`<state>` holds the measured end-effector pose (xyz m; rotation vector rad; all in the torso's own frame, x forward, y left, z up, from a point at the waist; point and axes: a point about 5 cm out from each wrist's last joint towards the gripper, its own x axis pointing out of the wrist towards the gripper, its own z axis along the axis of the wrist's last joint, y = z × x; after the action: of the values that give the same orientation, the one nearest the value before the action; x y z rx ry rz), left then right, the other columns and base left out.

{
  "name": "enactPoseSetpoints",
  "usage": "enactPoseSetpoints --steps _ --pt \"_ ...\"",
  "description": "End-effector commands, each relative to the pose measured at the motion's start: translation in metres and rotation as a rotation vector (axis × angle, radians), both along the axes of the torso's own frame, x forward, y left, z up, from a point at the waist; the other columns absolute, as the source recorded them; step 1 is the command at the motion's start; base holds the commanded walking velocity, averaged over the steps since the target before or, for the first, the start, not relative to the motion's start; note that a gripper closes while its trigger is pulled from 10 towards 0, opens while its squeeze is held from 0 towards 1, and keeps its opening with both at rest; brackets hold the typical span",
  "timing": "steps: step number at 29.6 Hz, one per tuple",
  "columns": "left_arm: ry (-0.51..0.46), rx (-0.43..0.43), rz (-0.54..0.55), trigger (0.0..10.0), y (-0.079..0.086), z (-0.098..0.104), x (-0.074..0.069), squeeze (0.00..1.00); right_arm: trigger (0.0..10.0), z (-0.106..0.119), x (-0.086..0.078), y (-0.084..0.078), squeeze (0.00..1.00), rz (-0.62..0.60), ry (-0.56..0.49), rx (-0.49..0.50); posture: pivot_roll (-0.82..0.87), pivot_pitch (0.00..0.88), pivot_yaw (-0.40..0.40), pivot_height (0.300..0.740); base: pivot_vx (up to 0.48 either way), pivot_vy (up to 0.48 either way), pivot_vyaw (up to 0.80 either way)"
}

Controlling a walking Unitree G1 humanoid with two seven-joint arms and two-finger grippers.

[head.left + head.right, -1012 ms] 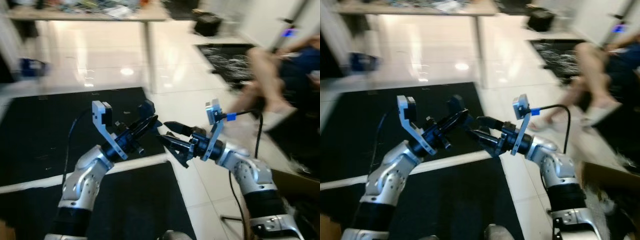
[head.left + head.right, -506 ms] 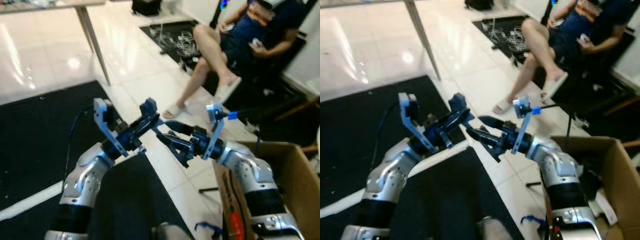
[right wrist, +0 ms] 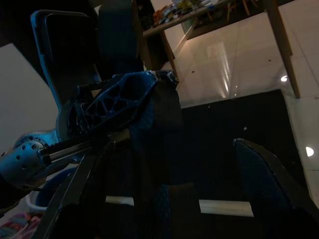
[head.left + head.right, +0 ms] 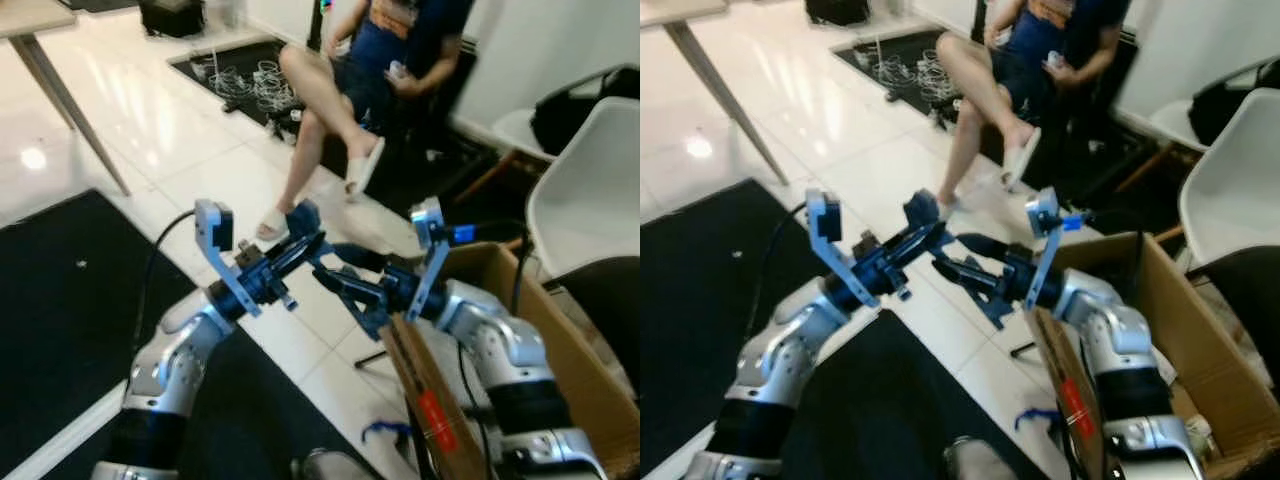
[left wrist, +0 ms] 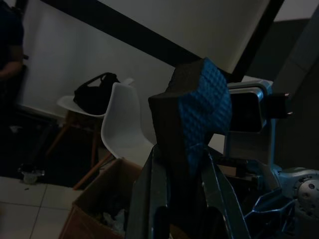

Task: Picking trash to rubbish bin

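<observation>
White tiles lead to the cardboard box (image 4: pixel 1145 300) at your right, so turn until it sits squarely ahead, keeping the left gripper (image 4: pixel 300 240) clamped on the dark blue-faced trash (image 5: pixel 197 112) and the right gripper (image 4: pixel 965 262) spread.

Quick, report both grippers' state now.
Left gripper: shut, black fingers clamped on a dark blue-faced piece of trash.
Right gripper: open, black fingers spread, nothing between them.

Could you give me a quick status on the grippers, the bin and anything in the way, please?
Left gripper shut on a dark blue-faced piece of trash, right gripper open and empty, both raised. Brown cardboard box with rubbish at robot's right. Seated person ahead; blue scrap on white tiled floor.
</observation>
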<state>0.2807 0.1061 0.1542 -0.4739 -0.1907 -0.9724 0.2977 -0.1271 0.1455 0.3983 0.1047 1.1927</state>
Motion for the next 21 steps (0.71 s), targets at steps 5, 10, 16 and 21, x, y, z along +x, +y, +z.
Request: enactPoseSetpoints --steps 5,10,16,21 --pt "0.005 0.003 -0.014 10.0 -0.0024 -0.0009 -0.0016 0.0 10.0 -0.0039 0.0 -0.0025 0.0 -0.005 0.007 -0.014 -0.03 0.0 -0.057 0.74 0.0 0.0 -0.76" --pt "0.005 0.0 -0.013 10.0 -0.0024 -0.0003 -0.0019 0.0 10.0 -0.0014 -0.0007 -0.0017 0.0 -0.002 0.006 -0.012 -0.03 0.0 -0.058 0.74 0.0 0.0 -0.77" --pt "0.007 0.0 -0.012 10.0 -0.0018 -0.001 -0.0016 0.0 10.0 -0.0012 -0.0002 -0.0016 0.0 -0.001 0.005 -0.012 -0.03 0.0 -0.058 0.74 0.0 0.0 -0.76" --pt "0.006 -0.001 -0.011 10.0 -0.0019 -0.0003 -0.0015 0.0 10.0 -0.0008 -0.0001 -0.0016 0.0 0.0 0.005 -0.013 -0.03 0.0 -0.058 0.74 0.0 0.0 -0.77"
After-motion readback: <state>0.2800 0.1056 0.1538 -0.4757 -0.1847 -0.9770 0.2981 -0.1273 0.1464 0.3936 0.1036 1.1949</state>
